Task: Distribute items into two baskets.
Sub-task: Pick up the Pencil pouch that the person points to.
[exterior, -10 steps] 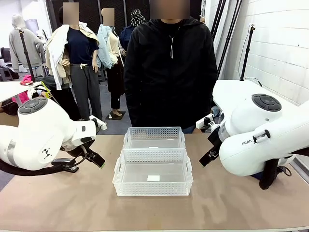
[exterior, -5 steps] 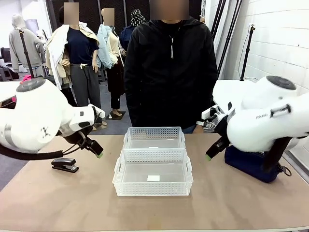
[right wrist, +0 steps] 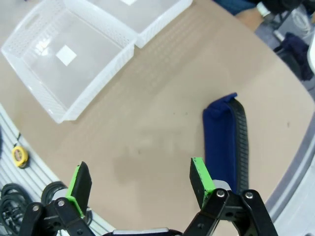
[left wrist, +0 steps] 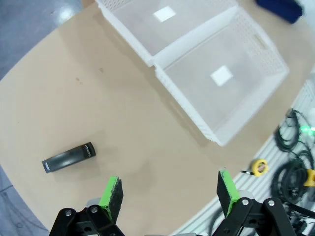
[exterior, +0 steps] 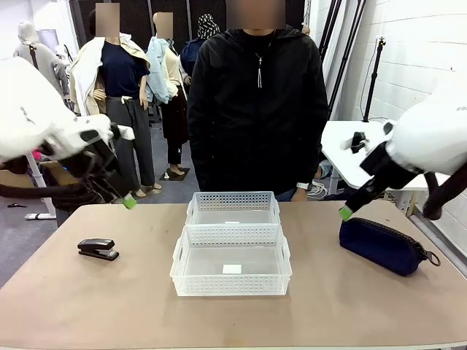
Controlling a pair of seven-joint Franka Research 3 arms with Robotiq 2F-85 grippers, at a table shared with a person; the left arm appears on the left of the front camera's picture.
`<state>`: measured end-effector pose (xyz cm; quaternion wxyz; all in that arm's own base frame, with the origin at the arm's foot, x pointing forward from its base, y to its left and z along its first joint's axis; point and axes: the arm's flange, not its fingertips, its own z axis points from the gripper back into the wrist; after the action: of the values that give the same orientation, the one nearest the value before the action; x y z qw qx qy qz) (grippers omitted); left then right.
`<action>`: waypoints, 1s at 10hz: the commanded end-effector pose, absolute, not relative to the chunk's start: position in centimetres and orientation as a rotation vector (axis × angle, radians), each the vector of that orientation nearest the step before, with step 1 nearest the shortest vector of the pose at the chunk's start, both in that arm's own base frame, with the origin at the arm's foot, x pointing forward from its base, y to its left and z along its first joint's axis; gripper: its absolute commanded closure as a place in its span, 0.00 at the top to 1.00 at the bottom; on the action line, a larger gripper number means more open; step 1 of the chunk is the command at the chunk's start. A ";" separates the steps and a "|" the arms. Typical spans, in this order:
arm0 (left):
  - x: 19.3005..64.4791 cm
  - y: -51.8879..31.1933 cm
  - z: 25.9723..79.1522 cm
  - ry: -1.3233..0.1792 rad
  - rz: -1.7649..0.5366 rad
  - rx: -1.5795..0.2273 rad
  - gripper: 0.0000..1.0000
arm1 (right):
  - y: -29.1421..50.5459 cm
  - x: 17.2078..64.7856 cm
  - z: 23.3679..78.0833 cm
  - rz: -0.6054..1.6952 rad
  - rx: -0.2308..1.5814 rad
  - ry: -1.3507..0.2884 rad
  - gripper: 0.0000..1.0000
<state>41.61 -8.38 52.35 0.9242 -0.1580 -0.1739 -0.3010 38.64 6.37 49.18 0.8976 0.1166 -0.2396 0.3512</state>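
A small black stapler (exterior: 98, 249) lies on the table's left side, also seen in the left wrist view (left wrist: 69, 157). A dark navy zip pouch (exterior: 383, 245) lies at the right (right wrist: 225, 132). Two white perforated baskets sit end to end in the middle, the larger one (exterior: 231, 261) nearer me and the smaller (exterior: 233, 208) behind it; both are empty. My left gripper (exterior: 125, 198) hangs open, high above the table's left edge. My right gripper (exterior: 349, 208) is open in the air, just left of and above the pouch (right wrist: 141, 181).
A person in a black jacket (exterior: 257, 109) stands at the far edge behind the baskets, one hand in sight. Bare tan tabletop (exterior: 109, 306) lies on both sides of the baskets. A yellow tape measure (left wrist: 257, 167) and cables lie below the table's near edge.
Both arms have lifted and swung outward from the table, the left one up to the left, the right one up to the right. The stapler and pouch are now uncovered.
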 end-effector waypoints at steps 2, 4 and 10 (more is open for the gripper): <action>38.2 -1.8 55.1 -0.368 -0.514 -0.419 1.00 | 1.2 36.6 50.0 0.696 0.385 -0.546 1.00; 36.0 2.9 55.3 -0.441 -0.451 -0.455 1.00 | -2.0 35.4 50.3 0.680 0.478 -0.606 1.00; 33.0 14.9 54.2 -0.641 -0.358 -0.638 1.00 | -9.1 33.8 49.5 0.668 0.537 -0.794 1.00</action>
<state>31.69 15.05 54.51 0.8941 -0.2810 -0.3133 -0.1534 33.98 -9.61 51.66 0.8502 0.2352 -0.3628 0.3005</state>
